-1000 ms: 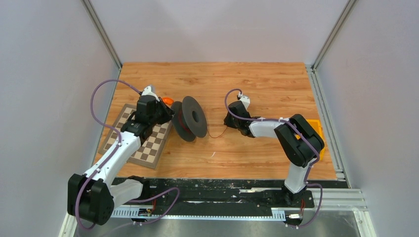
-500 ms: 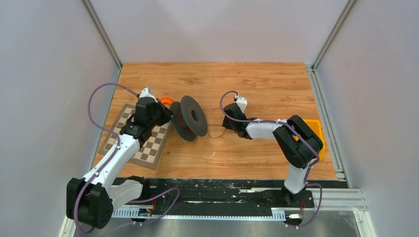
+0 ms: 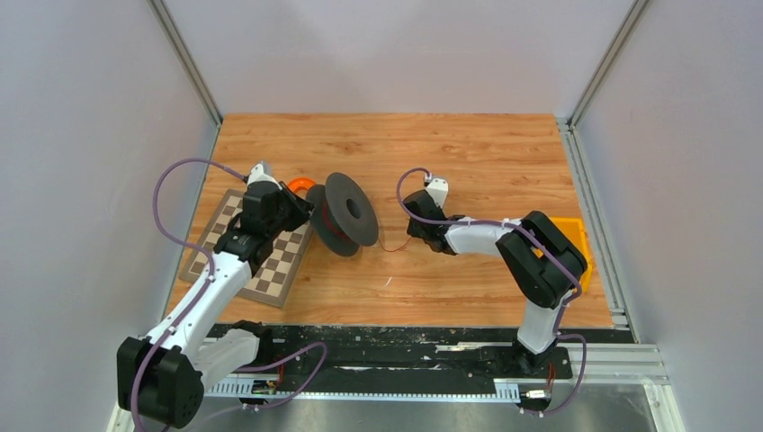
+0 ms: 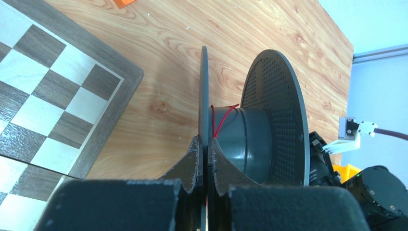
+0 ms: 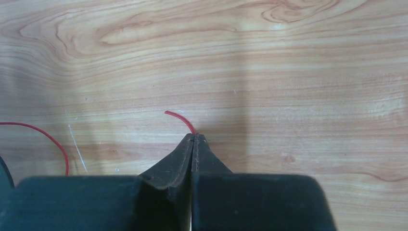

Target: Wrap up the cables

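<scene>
**Wire (image 5: 179,116) pinched at its end, spool (image 4: 269,120) clamped by the rim**

The right gripper (image 5: 193,144) is closed tight. Its tips meet on the thin red wire, whose short free end curls up and to the left just past them. More wire arcs over the table (image 5: 288,72) at the left edge of that wrist view. From above, the wire trails along the wood from this gripper leftward to the spool.

The left gripper (image 4: 204,161) is nipped shut on the spool's thin near flange, one finger on each side. The spool is on edge, and a few red strands cross its grey hub between the two flanges. It sits just right of a chessboard (image 4: 43,96), near the middle of the table. An orange thing (image 3: 299,184) lies just behind the left gripper. A yellow bin (image 3: 578,236) sits at the table's right edge, partly hidden by the right arm.
</scene>
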{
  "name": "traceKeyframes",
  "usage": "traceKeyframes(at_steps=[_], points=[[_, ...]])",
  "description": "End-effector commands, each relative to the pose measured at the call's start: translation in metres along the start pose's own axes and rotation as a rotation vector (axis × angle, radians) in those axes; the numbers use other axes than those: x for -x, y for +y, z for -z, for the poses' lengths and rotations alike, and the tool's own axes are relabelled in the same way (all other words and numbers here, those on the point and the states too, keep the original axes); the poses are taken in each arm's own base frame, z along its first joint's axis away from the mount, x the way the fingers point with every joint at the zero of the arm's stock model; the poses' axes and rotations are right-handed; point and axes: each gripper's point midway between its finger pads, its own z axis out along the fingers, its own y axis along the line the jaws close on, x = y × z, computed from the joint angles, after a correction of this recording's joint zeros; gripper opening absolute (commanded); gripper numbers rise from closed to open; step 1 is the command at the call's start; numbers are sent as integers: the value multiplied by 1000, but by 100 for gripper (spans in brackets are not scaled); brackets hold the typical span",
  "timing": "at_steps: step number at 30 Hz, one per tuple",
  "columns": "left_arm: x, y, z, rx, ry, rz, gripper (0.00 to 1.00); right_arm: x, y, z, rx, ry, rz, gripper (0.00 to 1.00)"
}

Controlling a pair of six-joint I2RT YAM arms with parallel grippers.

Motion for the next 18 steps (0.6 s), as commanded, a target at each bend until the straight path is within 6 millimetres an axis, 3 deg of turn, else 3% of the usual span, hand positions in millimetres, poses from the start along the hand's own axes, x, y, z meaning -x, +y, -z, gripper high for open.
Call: traceKeyframes(at_steps=[1, 8, 11, 18], points=[[23, -20, 8, -64, -92, 105, 0, -19, -8, 9, 37, 15, 78, 0], [20, -14, 7, -28, -81, 168, 0, 39, 52, 89, 387, -304, 126, 0], [20, -11, 7, -15, -87, 184, 0, 44, 71, 115, 489, -376, 175, 0], [17, -11, 5, -11, -75, 218, 0, 33, 124, 165, 710, -521, 331, 0]])
